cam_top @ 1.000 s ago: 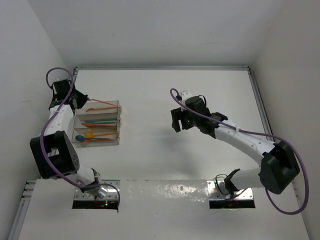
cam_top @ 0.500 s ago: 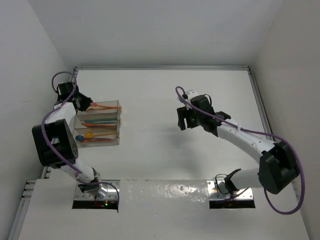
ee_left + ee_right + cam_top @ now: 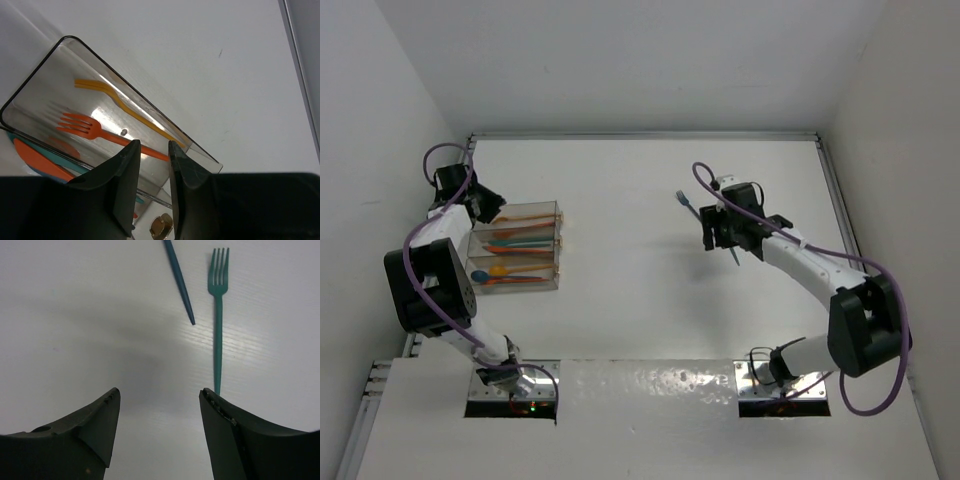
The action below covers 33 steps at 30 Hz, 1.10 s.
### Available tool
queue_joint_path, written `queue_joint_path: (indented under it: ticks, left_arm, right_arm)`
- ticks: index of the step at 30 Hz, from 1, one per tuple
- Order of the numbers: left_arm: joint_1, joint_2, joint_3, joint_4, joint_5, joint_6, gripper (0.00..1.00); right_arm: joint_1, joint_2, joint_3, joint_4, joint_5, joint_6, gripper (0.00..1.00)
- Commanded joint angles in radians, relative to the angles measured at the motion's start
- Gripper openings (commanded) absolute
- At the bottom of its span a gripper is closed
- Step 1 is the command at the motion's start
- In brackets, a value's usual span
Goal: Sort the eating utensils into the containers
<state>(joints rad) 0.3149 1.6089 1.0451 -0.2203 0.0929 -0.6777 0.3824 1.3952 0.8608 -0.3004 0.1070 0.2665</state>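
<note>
Three clear bins [image 3: 557,245] stand side by side at the left and hold orange, teal and blue utensils. My left gripper [image 3: 486,206] hovers at the left end of the far bin; its jaws stand a narrow gap apart with nothing between them [image 3: 152,150]. Below it an orange fork [image 3: 100,131] and a yellow-orange utensil [image 3: 125,107] lie in that bin [image 3: 200,150]. My right gripper [image 3: 718,232] is open and empty [image 3: 160,400] above the table. A teal fork [image 3: 218,315] and a teal handle [image 3: 180,282] lie before it. Two slim utensils show beside it from above [image 3: 686,204] [image 3: 733,253].
White walls enclose the table on three sides, with a metal rail [image 3: 640,135] along the far edge. The neighbouring bin with orange and teal utensils [image 3: 40,155] lies beside the far one. The arm bases [image 3: 510,385] sit at the near edge.
My right arm has swung right and toward the far side, uncovering two utensils on the table. My left gripper has come down over the far bin's end.
</note>
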Motion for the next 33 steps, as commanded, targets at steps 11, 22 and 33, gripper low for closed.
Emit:
queue_joint_path:
  ticks: [11, 22, 33]
  left_arm:
    - [-0.339, -0.167, 0.026, -0.051, -0.013, 0.079, 0.59]
    - [-0.571, -0.256, 0.012, -0.137, 0.051, 0.17, 0.74]
    - [-0.637, -0.294, -0.039, -0.11, 0.116, 0.175, 0.74]
  right_arm:
    - [-0.172, 0.22, 0.102, -0.045, -0.033, -0.079, 0.52]
    - [-0.203, 0.452, 0.234, -0.031, -0.052, -0.113, 0.44]
    - [-0.22, 0.567, 0.3, -0.062, -0.084, -0.173, 0.03]
